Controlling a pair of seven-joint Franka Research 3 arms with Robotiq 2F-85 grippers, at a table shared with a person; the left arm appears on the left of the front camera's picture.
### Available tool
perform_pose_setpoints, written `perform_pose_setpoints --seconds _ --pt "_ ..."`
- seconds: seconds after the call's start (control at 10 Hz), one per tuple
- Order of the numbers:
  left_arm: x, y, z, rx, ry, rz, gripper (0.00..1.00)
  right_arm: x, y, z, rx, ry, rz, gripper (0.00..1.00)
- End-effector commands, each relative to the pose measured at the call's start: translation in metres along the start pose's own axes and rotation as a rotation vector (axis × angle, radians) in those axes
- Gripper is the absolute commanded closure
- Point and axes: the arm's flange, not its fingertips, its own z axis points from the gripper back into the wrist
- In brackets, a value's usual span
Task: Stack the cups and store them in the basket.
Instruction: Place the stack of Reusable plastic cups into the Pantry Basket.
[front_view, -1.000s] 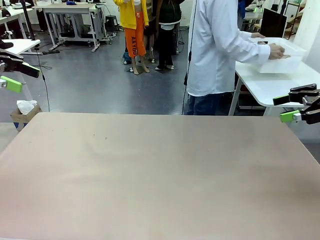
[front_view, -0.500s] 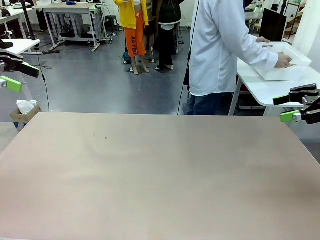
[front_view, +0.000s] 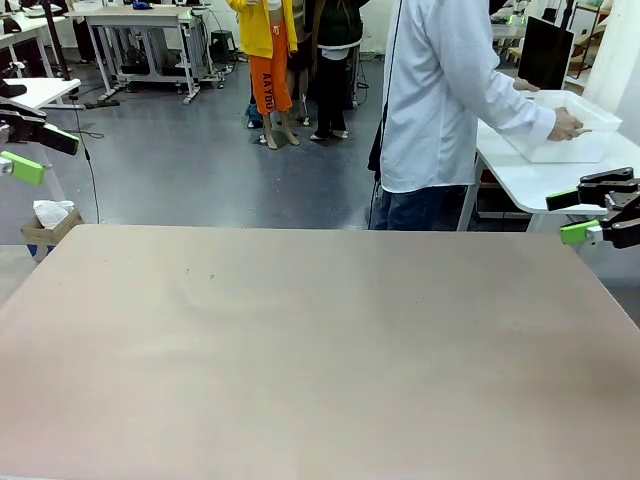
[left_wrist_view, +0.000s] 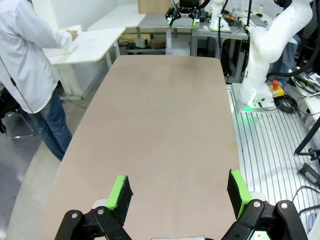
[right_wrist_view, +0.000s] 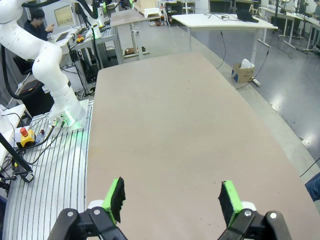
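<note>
Left tool (left_wrist_view: 177, 192) and right tool (right_wrist_view: 171, 198) hang at opposite table ends, jaws spread.

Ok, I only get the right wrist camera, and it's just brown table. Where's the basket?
Observer: The basket sits on a white side table, past the far right corner.
Operator: Is anybody touching it?
Observer: Yes, a person in a white coat has a hand on its rim.
Operator: And the other gripper?
Observer: The left gripper is open, with its pads wide apart.
</note>
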Motion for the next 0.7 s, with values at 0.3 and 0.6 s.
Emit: perform_pose_setpoints --seconds 0.3,0.6 --pt "0.0026 0.001 0.0008 -0.004 -0.012 0.008 0.0 0.0046 -0.0007 0.0005 -0.002 -0.02 -0.015 0.0" --pt "0.0026 0.001 0.0008 -0.004 -0.012 0.008 0.0 0.0046 -0.0007 0.0005 -0.002 -0.02 -0.015 0.0"
